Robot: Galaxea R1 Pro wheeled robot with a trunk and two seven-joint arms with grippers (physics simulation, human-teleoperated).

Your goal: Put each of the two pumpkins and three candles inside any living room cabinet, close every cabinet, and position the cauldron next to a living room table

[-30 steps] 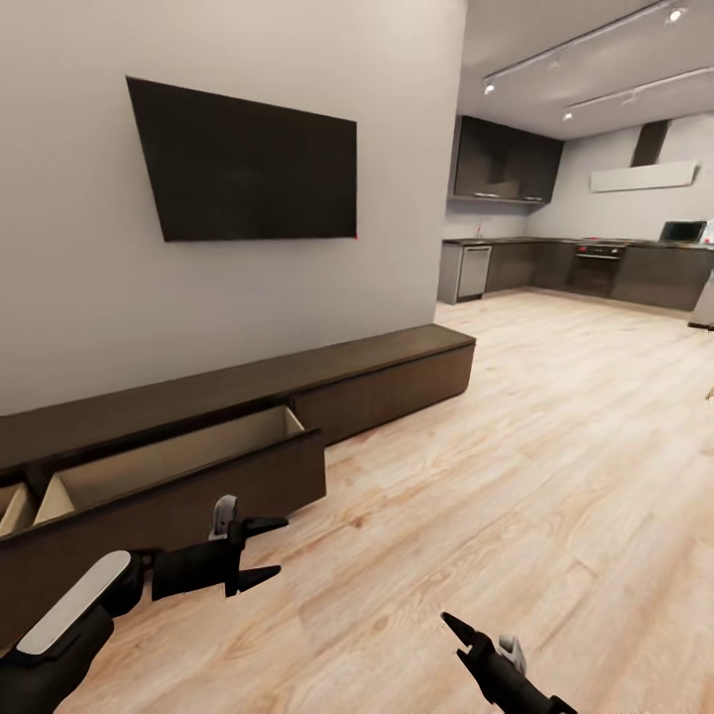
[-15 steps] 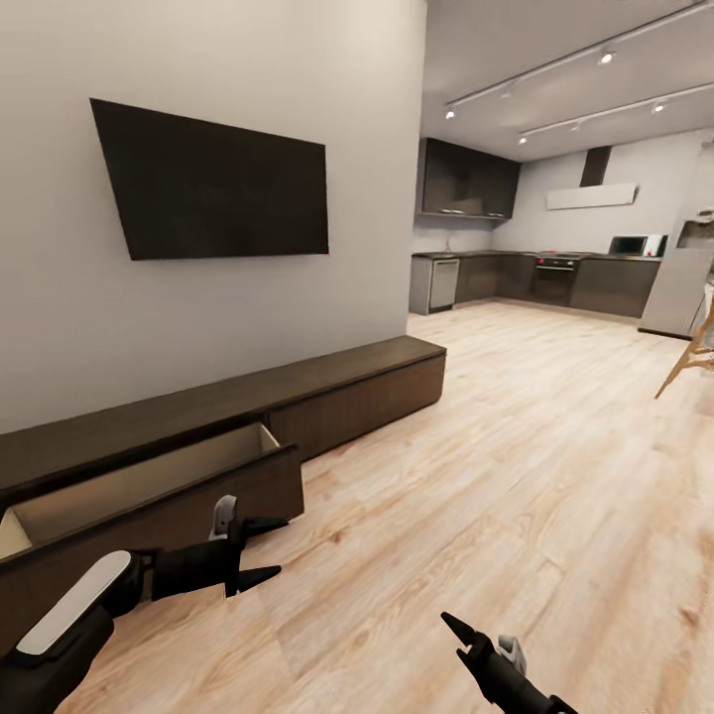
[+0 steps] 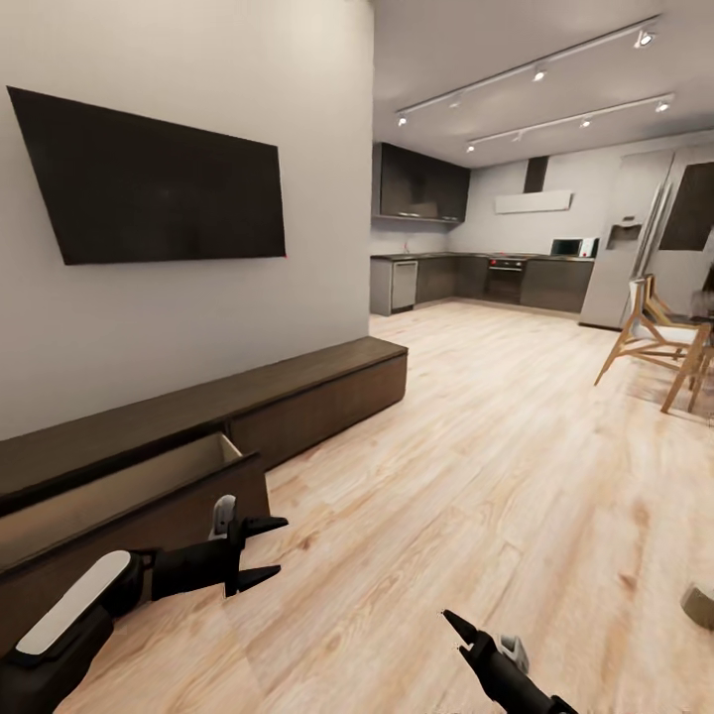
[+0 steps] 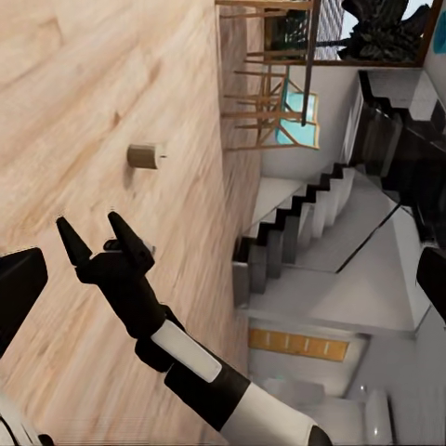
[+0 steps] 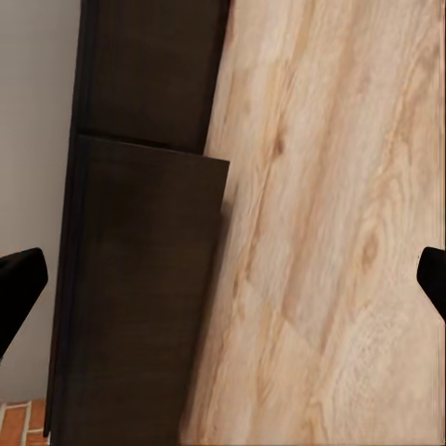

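One drawer of the cabinet (image 3: 297, 397), whose long axis follows the television wall, stands pulled out beside my left claw (image 3: 260, 547), spread empty like my right claw (image 4: 93, 237).

So the whole head view swung right. The TV (image 3: 149, 178) and the cabinet (image 3: 248, 397) with its open drawer (image 3: 129, 486) slid off toward the left edge, while wooden chairs (image 3: 654, 342) and a fridge (image 3: 635, 248) came into view on the right. A small beige thing (image 3: 699, 603) popped up on the floor at the far right.
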